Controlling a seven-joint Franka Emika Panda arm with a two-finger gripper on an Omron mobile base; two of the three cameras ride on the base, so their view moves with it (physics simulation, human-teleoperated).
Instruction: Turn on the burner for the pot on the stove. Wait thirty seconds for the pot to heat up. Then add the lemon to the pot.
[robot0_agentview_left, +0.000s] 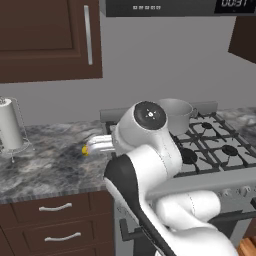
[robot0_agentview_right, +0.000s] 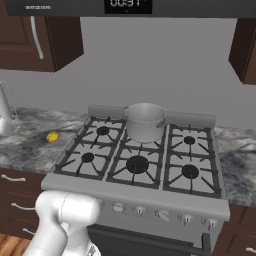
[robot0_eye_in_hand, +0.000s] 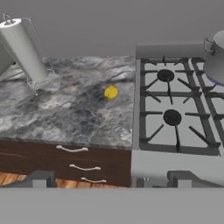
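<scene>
The pot stood on the stove, on the back middle burner, where a small blue flame showed under it. I could not see inside the pot from any view. It stood upright, with its little side handles sticking out.

The lemon lay on the grey marbled desk just left of the stove — not in the pot. It sat alone on the stone, near the stove's edge and well apart from the pot. A paper towel roll stood farther left on the desk in a wire holder.

The hand hung in front of the desk, its two dark tips wide apart and holding nothing. The lemon lay ahead of the hand and below it, between the tips' lines, not touching them.
</scene>
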